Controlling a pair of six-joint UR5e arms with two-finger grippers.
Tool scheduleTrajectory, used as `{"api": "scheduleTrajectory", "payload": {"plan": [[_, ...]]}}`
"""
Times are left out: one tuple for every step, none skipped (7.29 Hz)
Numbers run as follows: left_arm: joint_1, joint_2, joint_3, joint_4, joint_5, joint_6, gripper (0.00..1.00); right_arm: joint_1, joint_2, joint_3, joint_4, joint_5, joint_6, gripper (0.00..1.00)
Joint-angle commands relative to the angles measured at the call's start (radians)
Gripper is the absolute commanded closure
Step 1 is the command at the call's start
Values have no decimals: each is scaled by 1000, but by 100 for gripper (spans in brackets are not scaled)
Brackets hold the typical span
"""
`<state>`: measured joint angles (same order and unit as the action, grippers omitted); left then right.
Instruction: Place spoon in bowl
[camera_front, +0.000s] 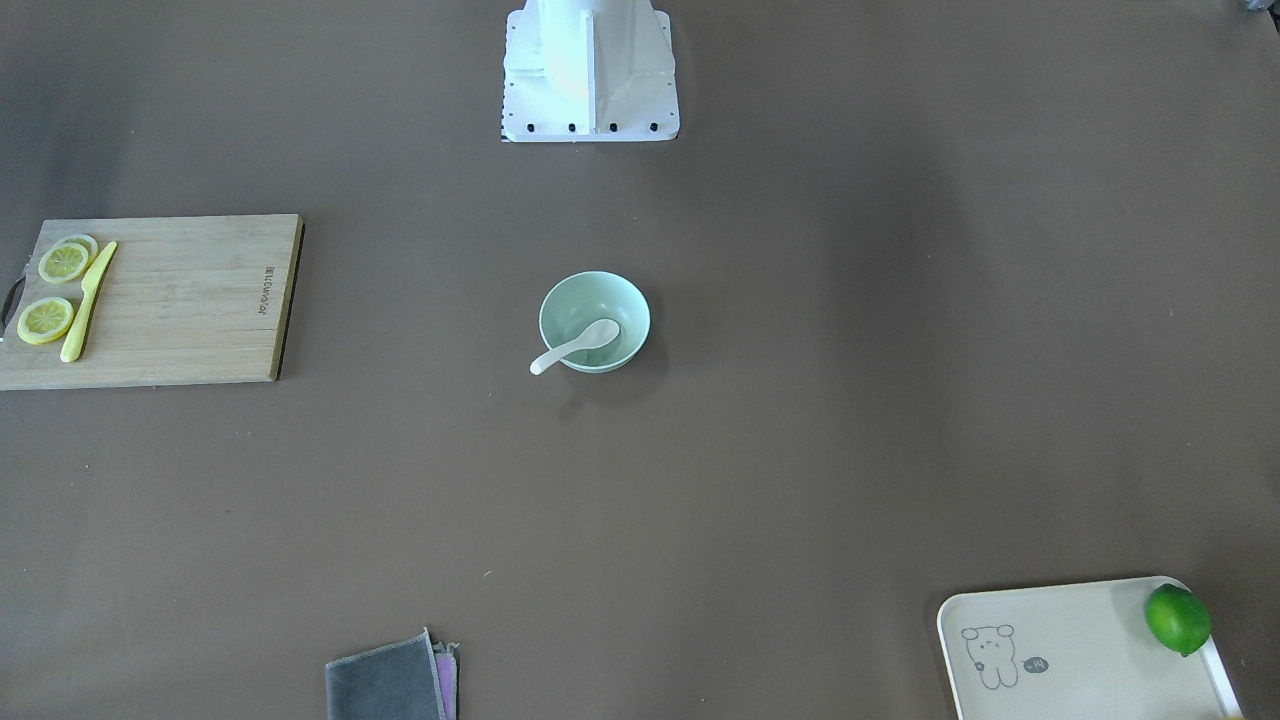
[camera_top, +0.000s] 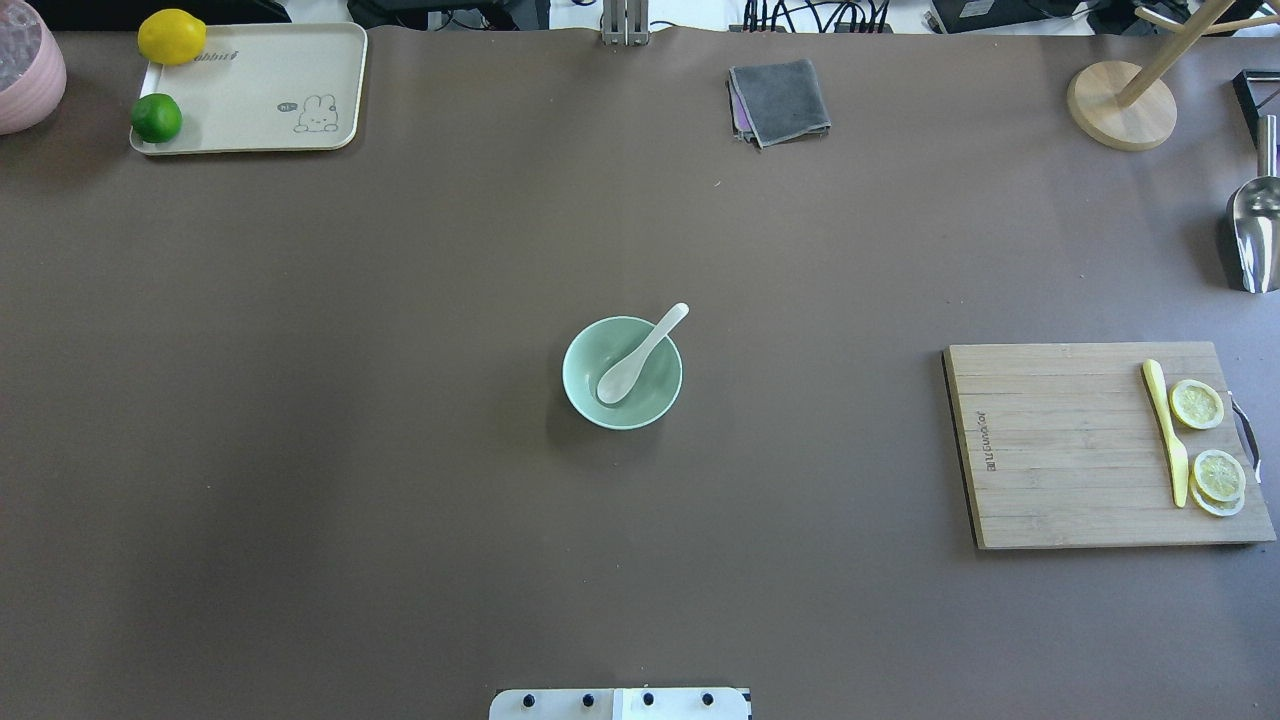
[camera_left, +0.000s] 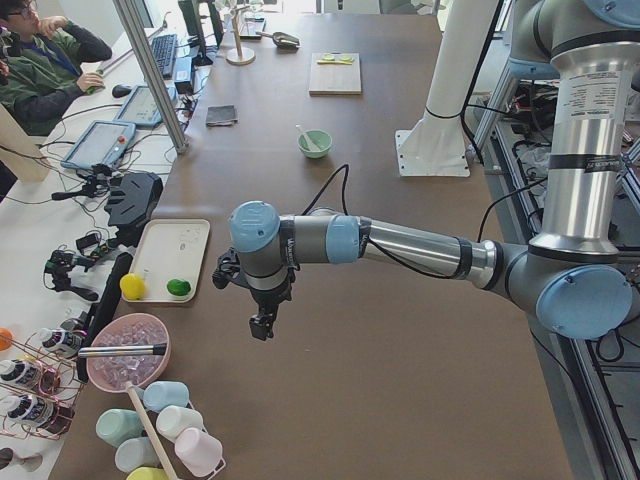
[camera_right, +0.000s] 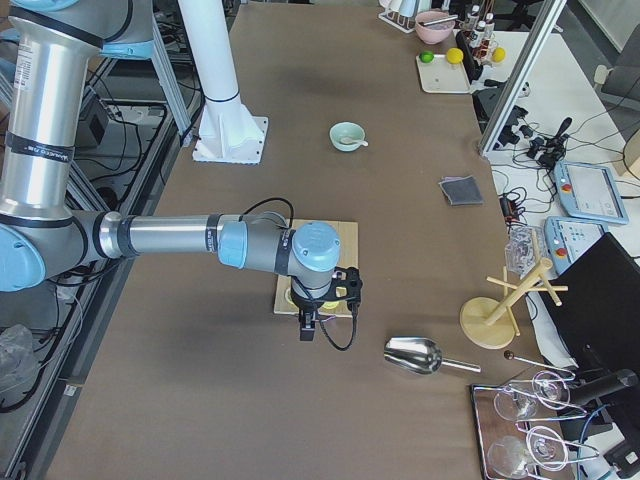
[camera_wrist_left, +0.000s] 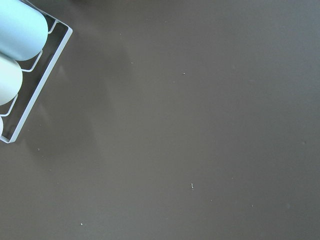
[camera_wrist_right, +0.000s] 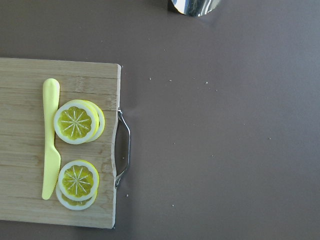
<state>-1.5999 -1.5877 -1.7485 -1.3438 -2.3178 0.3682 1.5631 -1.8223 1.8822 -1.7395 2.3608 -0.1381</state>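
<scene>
Spoon: the small white glossy soup spoon (camera_top: 640, 357) has its scoop down inside the round pale mint-green bowl (camera_top: 585, 362). Its handle leans on the rim and pokes out past it.
Why it rests so: I'd say the curved handle props itself against the rim and the scoop's weight keeps it from sliding out. It looks settled.
Bowl: upright mid-counter, well apart from both sets of fingers and roughly between them.
Left fingers (camera_left: 262, 326): these hang over bare brown counter near the cream rectangular tray (camera_left: 190, 245). From where I stand I cannot tell how wide they are, and nothing shows in them.
Right fingers (camera_right: 307, 326): these hang over bare counter just past the handle end of the wooden cutting board (camera_top: 1060, 450), beside the lemon slices (camera_wrist_right: 75, 121). I cannot tell their opening either, and I see nothing in them.
Why the arms sit there: both are parked at opposite ends, which leaves the bowl clear. To my eye the task is done and no grasp is needed.
Count: one spoon, one bowl and one yellow plastic knife (camera_wrist_right: 50, 137). The lemon slices form two small stacks, each seemingly of two. One yellow lemon (camera_top: 171, 36) and one green lime (camera_top: 157, 117) sit on the tray.
</scene>
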Motion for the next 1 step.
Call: {"api": "scheduleTrajectory", "payload": {"plan": [[0,0,0,0,0,0,2,0,0,0,0,0,0,0]]}}
